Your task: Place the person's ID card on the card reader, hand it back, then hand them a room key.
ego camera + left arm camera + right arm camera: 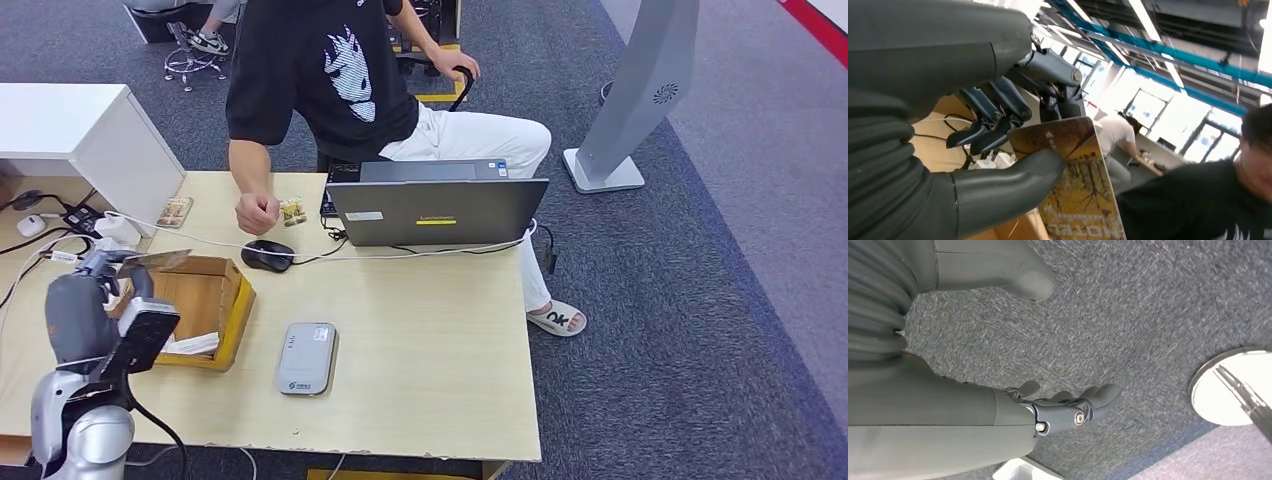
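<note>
My left hand (98, 302) is raised over the table's left end, above a wooden box (222, 300). It pinches a brown room key card (156, 261) between thumb and fingers. Up close, the room key card (1079, 187) carries a yellow tree picture and the word HOTEL. The grey card reader (306, 357) lies flat near the table's front, with nothing on it. A person in a black shirt sits across the table, their hand (256, 213) resting beside a small card (292, 211). My right hand (1048, 410) hangs over grey carpet, fingers apart and holding nothing.
An open laptop (436, 207) and a black mouse (267, 255) with cables sit on the far side of the table. Another small card (175, 210) lies at the far left. White cards lie inside the wooden box. A grey kiosk stand (640, 95) rises on the right.
</note>
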### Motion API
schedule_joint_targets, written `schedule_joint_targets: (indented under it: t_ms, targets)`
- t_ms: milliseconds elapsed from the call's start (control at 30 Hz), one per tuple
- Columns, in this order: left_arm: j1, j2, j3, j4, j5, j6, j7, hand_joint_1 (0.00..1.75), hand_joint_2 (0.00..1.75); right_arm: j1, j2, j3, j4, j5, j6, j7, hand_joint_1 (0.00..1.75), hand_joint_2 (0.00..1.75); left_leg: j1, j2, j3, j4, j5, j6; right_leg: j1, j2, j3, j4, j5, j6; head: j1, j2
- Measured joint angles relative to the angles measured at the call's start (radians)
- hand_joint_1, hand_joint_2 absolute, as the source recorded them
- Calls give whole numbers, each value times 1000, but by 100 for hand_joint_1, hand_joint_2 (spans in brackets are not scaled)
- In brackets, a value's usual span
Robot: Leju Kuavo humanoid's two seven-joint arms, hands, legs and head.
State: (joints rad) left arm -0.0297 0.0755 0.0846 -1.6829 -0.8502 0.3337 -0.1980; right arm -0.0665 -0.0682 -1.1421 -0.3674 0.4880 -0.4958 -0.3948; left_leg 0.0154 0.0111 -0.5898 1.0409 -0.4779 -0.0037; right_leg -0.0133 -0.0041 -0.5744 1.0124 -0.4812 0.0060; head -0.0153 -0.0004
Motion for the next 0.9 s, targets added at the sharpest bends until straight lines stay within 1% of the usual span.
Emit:
schedule_joint_targets:
  t_ms: [67,200,700,900]
  targets:
    - [8,-4,-34,12,-38,-8,3,175,175,0,1,0,0,8,2,0,0,175,0,0,0,0,0,0,0,0,0,0,0,0,0,0]
    - [13,-10,-79,38,-60,-5,5,175,175,2,4,-4,-4,14,2,4,0,175,0,0,0,0,-1,1,0,0,0,0,0,0,0,0]
    - [15,-23,-149,121,-113,-21,48,175,175,2,10,-8,-5,44,4,17,0,175,0,0,0,0,-1,2,0,0,0,0,0,0,0,0]
    - [6,-29,-186,212,-179,-32,91,175,175,1,10,-23,-4,77,20,25,0,175,0,0,0,0,-1,2,0,0,0,0,0,0,0,0]
